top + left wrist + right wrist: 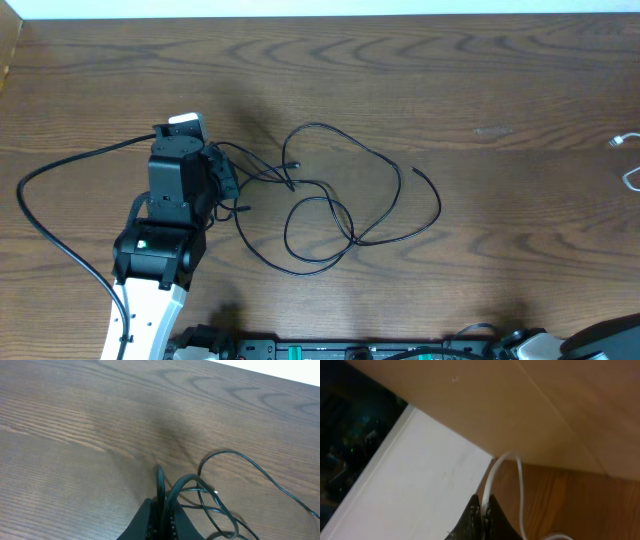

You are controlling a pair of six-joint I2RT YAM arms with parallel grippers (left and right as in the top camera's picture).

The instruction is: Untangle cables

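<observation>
The brown wooden table [480, 90] has lots of open room. The top third or so is bare wood, and so is the stretch to the right of the middle. The far edge runs along the top of the overhead view, with a white strip behind it.

The black cable [352, 240] lies in the middle of the table in big loose loops that cross over each other. One thin end sticks out to the right, well away from any edge. The white cable [521, 490] is far off at the right edge of the table, well apart from the black one.

The left arm [160, 240] comes up from the bottom left and reaches toward the left side of the loops. The left gripper [226, 178] is well above the table, by the tangle. Its jaws are squeezed together on the black cable, and loops curl out in front of them. A thick black lead [22, 195] swings out in a wide bend on the left, near the table's left edge.

Only a bit of the right arm [600, 340] shows, at the bottom right corner. In the right wrist view, the right gripper [483, 505] sits by the table edge. Its jaws are pressed together on the white cable, which bends up in a small arch.
</observation>
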